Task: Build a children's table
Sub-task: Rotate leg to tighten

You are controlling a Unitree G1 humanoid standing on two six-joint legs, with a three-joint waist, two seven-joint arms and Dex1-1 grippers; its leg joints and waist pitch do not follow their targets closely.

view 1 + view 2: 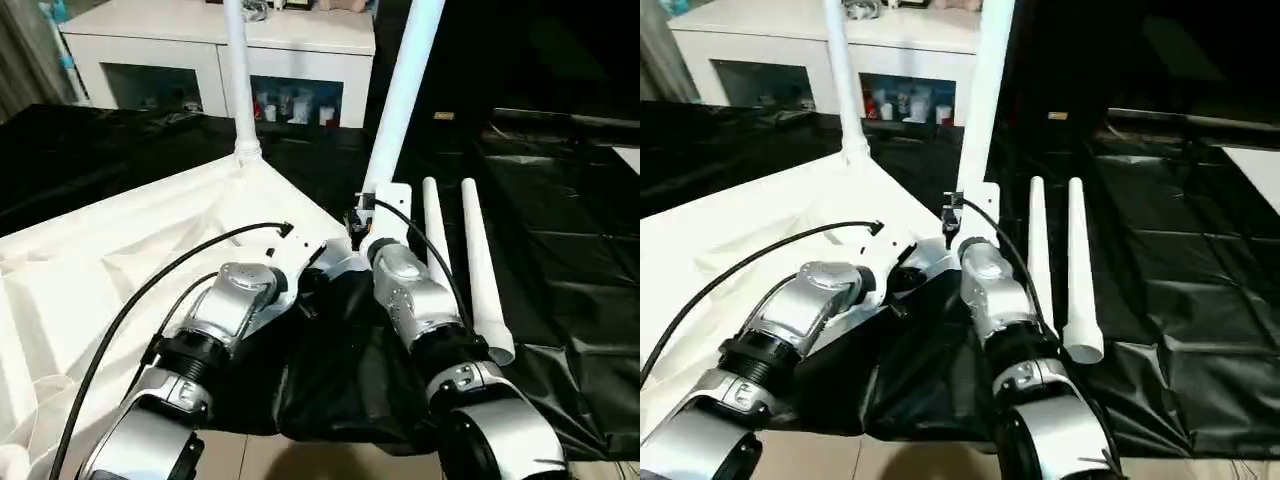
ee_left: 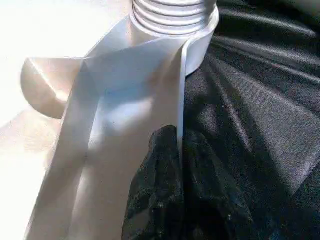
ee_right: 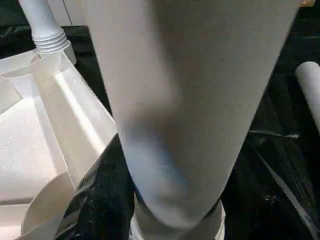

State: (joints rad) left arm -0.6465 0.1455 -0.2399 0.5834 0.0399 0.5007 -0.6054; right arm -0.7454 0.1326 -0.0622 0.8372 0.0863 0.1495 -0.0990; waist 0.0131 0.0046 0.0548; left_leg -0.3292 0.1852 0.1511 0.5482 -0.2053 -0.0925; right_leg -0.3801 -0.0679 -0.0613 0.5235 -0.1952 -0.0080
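The scene is lit from above and unevenly. The white ribbed plastic table top, lying beside the left gripper, is rendered bright, almost washed out in the left wrist view, where detail is lost on its flat surface. The crinkled black plastic sheeting beyond the right forearm is kept dim, with thin streaks of glare along its folds. Soft shadows are cast on the ribs of the table top. The thick white tapered tube leg directly in front of the right wrist camera is seen out of focus, and a grey shadow is carried on its lower part. The left gripper's black fingertips are shown soft and grainy.
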